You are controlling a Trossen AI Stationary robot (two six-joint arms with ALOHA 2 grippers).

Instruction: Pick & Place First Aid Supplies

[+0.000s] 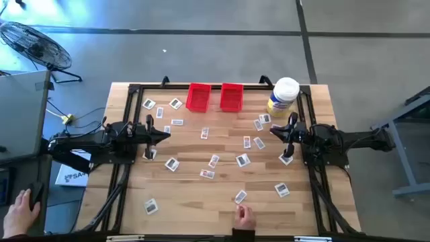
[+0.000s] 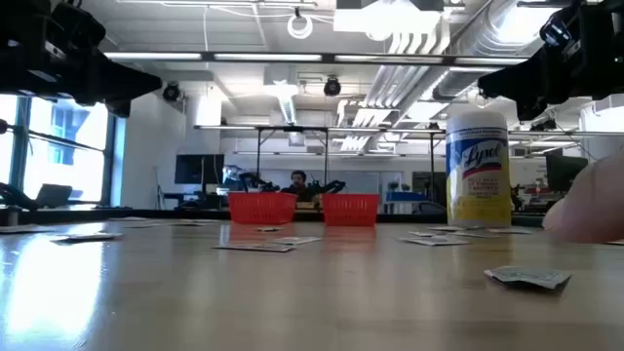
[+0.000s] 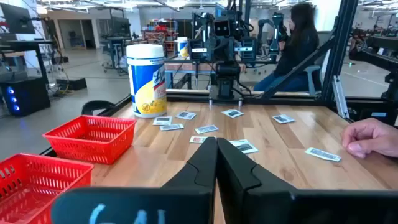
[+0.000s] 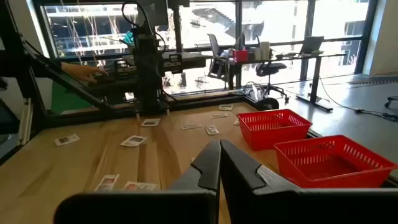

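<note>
Several small white packets with dark print lie flat across the wooden table, among them one near the middle [image 1: 242,160], one at the near side [image 1: 240,196] and one in front in the low view [image 2: 527,277]. Two red mesh bins [image 1: 199,97] [image 1: 231,97] stand at the far edge. My left gripper [image 1: 163,134] [image 3: 216,144] hovers shut above the table's left side, touching nothing. My right gripper [image 1: 275,134] [image 4: 220,146] hovers shut above the right side, also empty. Both arms point at each other across the table.
A large white-lidded jar with a yellow label [image 1: 283,96] stands at the far right corner. A person's hand [image 1: 244,216] rests on the table's near edge by a packet; another hand [image 1: 20,205] shows off the table at the left. A black frame [image 1: 127,91] borders the table.
</note>
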